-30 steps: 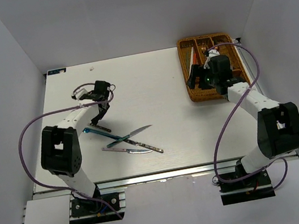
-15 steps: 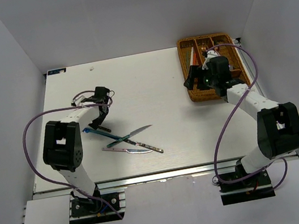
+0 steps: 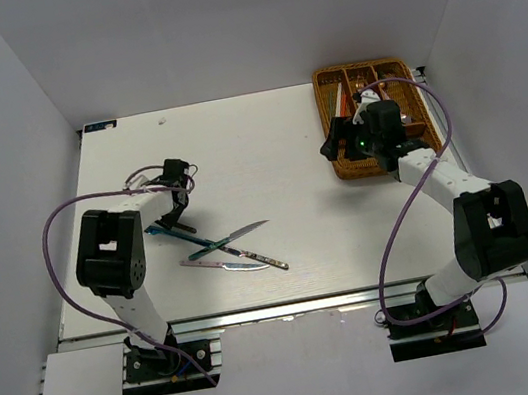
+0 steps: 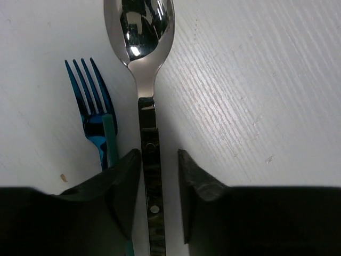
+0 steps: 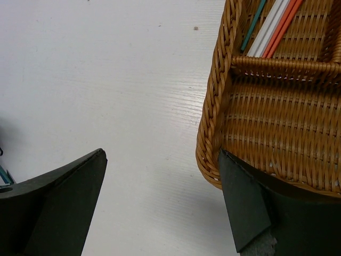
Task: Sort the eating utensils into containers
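On the left we find the left gripper [image 4: 158, 160] down on the white table [image 4: 256, 80], jaws part-spread astride the handle of a silver spoon [image 4: 139, 32], a blue fork [image 4: 90, 96] just beside it. Further right we see the right gripper [image 5: 161, 157], jaws spread wide and empty, over the corner of the wicker tray [image 5: 213, 106], where white and red chopsticks [image 5: 277, 21] lie in a slot.

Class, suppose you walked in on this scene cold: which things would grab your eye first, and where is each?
A shiny silver spoon lies on the white table between the open fingers of the left gripper, a blue fork beside it. At the table's far right corner sits a brown wicker tray holding red and white chopsticks.
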Motion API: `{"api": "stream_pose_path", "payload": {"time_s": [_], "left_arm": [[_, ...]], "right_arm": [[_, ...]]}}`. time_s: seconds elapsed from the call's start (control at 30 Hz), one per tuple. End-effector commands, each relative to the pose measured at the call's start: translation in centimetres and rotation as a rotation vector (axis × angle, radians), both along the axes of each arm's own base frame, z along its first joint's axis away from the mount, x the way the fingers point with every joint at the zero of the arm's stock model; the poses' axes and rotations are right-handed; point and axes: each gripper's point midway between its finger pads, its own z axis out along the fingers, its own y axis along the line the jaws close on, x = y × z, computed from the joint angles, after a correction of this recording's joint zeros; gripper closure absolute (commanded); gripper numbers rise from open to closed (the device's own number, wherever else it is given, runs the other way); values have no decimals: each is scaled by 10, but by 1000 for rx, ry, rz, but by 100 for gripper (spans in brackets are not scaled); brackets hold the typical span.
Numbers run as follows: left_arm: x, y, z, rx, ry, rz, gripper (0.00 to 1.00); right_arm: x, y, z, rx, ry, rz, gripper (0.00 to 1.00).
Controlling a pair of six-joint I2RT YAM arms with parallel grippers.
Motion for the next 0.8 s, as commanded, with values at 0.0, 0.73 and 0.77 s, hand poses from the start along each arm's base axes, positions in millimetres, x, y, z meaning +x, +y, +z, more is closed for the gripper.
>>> {"api": "stream_pose_path", "payload": {"time_s": [0.0,0.73,0.77], "left_arm": [[-5,-6,-23,-47,36,-12,59],[36,-263,136,-396,-545,-1135,100],[28,-275,143,-423,-569,-1181,100]], "right_arm": [[6,7,16,24,-58,17,11],[17,102,85,394,-99,210,11],[19,110,82,378,-79,214,11]]}}
